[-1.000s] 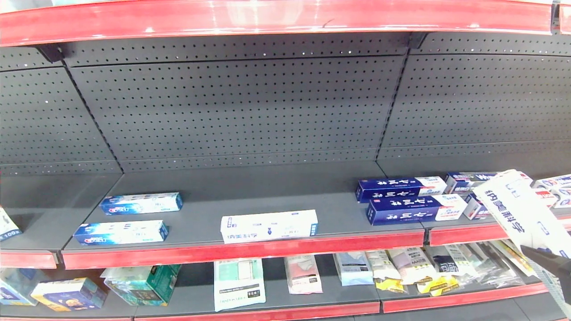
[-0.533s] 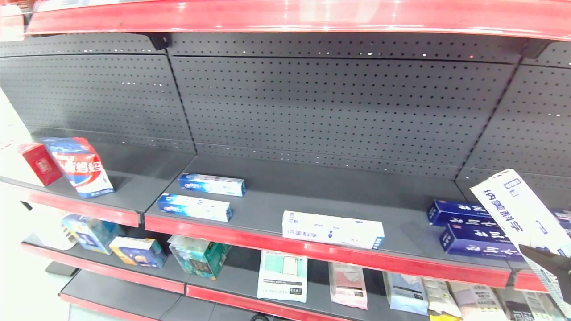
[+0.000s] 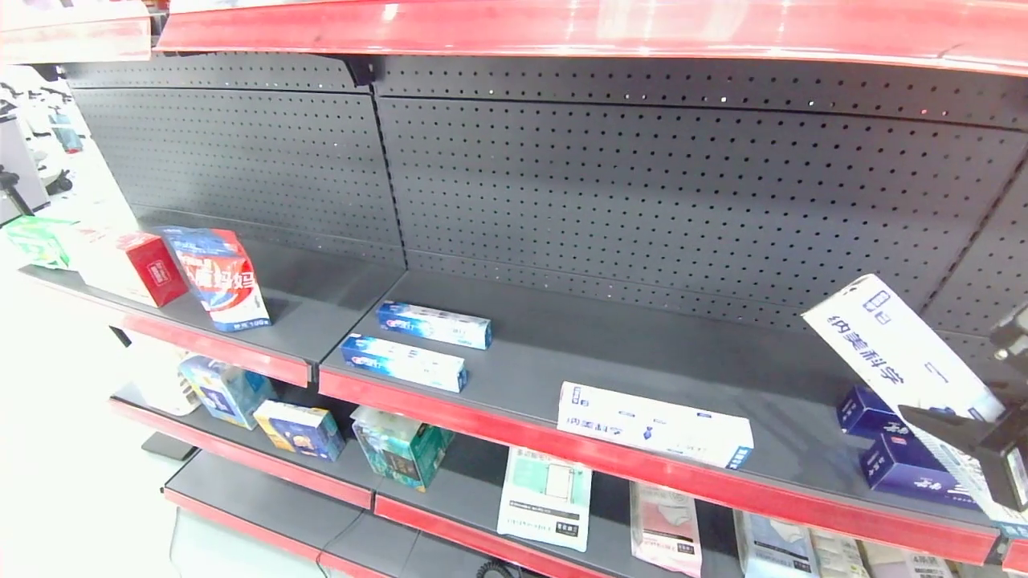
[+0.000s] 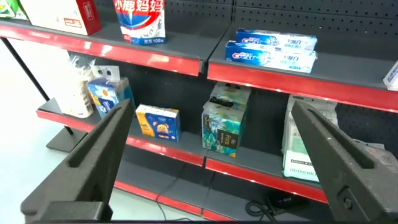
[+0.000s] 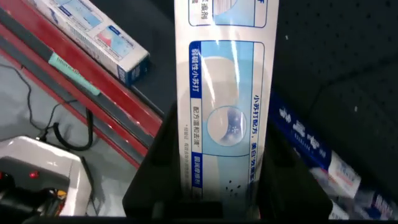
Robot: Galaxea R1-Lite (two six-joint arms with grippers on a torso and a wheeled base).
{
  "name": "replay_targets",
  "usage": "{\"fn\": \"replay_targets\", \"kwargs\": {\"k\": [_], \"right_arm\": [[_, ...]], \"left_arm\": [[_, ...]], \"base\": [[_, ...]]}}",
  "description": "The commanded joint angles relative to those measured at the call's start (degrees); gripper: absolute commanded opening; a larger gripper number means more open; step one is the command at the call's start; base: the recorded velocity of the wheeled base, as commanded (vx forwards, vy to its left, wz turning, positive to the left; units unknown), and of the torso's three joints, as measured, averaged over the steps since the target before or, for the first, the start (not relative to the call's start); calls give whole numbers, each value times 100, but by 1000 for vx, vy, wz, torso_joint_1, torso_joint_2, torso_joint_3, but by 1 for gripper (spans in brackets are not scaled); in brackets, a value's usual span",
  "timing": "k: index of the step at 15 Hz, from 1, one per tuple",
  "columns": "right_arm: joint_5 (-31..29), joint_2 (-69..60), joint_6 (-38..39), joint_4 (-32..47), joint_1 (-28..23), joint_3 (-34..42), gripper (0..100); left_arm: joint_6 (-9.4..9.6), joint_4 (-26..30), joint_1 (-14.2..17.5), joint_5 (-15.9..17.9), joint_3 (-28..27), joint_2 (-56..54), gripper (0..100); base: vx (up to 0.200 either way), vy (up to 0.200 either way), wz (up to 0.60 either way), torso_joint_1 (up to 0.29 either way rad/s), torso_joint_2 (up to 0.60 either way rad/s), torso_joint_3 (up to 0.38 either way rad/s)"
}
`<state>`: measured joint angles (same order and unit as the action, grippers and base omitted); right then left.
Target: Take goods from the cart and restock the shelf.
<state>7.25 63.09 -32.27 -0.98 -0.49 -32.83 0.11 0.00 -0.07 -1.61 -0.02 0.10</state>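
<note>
The right gripper (image 3: pixel 960 429) clamps a white toothpaste box (image 3: pixel 891 353), held tilted over the right end of the shelf (image 3: pixel 610 353), above dark blue boxes (image 3: pixel 903 470). The left gripper (image 4: pixel 211 149) is spread wide and empty. A matching white box (image 3: pixel 654 423) and two light blue boxes (image 3: pixel 404 363) lie flat on the shelf.

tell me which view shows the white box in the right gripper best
Head view: the held white box shows nearly whole, tilted above the shelf, its lower end in the right gripper. The right wrist view gives a close middle stretch; the left wrist view faces lower shelves.
</note>
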Motion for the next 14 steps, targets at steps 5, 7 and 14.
{"fn": "replay_targets", "kwargs": {"k": [5,7,14], "right_arm": [[822,2190,-799,-439,119,-1156,0],[1120,2744,-992,-667,233,-1481,0],[1393,3482,-1133,-711,515,-2026,0]], "left_arm": [[-2,0,-1,3,2,-1,100],[-2,0,7,-6,2,-1,100],[-2,0,7,3,2,-1,100]], "base": [[0,0,0,0,0,0],[0,0,0,0,0,0],[0,0,0,0,0,0]]}}
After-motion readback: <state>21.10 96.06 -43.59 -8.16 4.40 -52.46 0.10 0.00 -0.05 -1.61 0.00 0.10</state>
